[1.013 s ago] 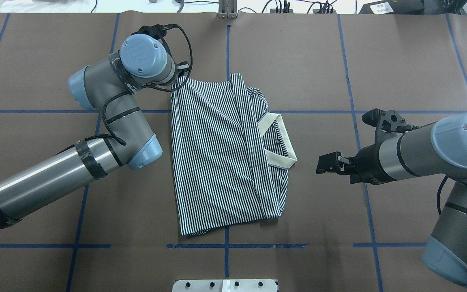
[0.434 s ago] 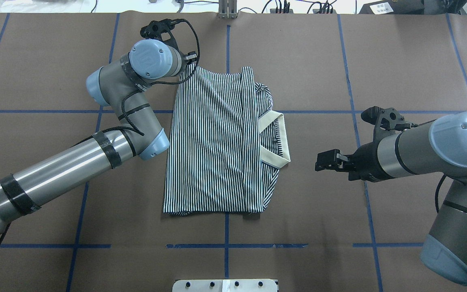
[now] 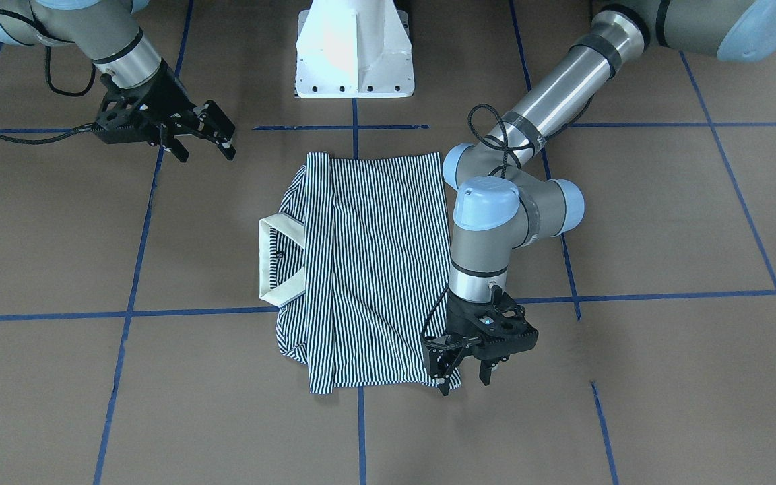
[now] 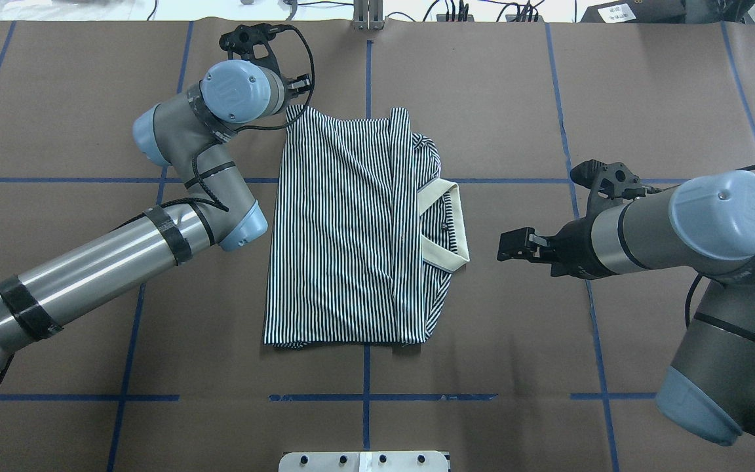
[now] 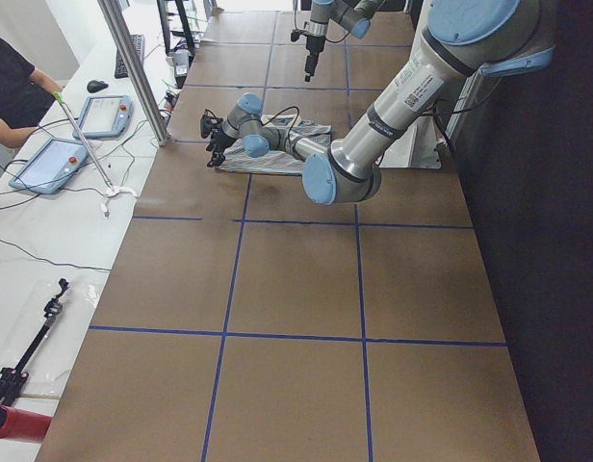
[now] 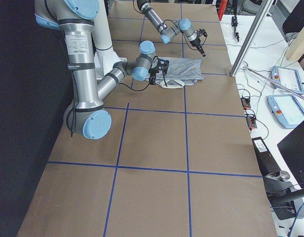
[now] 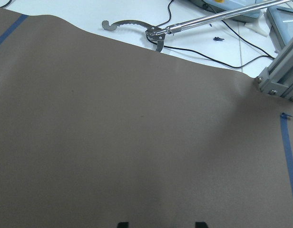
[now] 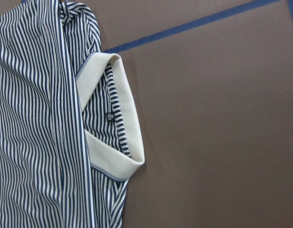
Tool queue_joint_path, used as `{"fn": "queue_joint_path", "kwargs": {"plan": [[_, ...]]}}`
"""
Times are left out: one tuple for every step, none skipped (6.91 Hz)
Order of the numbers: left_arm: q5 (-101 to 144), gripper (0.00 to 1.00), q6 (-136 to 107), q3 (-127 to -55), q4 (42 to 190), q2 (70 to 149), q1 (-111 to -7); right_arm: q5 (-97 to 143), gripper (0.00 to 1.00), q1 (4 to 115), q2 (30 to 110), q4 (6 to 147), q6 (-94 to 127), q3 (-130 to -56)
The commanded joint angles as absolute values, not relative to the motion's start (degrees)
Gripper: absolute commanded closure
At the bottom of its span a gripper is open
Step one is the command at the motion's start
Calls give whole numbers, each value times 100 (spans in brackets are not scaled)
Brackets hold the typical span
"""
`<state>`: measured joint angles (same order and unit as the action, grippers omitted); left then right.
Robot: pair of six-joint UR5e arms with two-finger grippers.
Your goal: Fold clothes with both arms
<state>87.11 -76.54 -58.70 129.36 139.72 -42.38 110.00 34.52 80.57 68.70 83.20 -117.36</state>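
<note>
A polo shirt (image 4: 345, 229) of soft knit with thin navy-and-white stripes lies folded into a rough rectangle mid-counter (image 4: 515, 98), a matte brown surface gridded with blue tape. Its plain cream collar (image 4: 463, 226) juts out toward the robot's right. Only the right wrist view shows a small dark neck label (image 8: 110, 116) inside the collar. The left wrist view shows bare counter and two fingertips (image 7: 122, 224) set apart. The left claw (image 3: 463, 382) stands parted and empty at the shirt's far left corner, one finger at the fabric's edge. The right claw (image 3: 206, 153) hangs spread wide, empty, near the collar but apart from it.
</note>
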Motion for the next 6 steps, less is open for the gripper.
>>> {"fn": "queue_joint_path", "kwargs": {"plan": [[10021, 0, -7516, -6734, 12502, 13512, -4464, 10969, 0, 3516, 7221, 7849, 7600, -11295], [10150, 0, -7071, -7690, 11933, 13030, -4474, 10977, 0, 3516, 6711, 8675, 7194, -11207], [10160, 0, -6805, -8743, 11205, 12616, -4482, 11012, 0, 3498, 6210, 9179, 6850, -10936], [10204, 0, -6759, -9572, 10336, 12456, -4456, 11021, 0, 3455, 5553, 9533, 6768, -10351], [10300, 0, -6350, -9841, 9927, 12454, -4430, 11013, 0, 3367, 5172, 9527, 6768, -9884], [10318, 0, -6311, -10009, 9879, 12332, -4412, 10960, 0, 3114, 5011, 9553, 6785, -9653]]}}
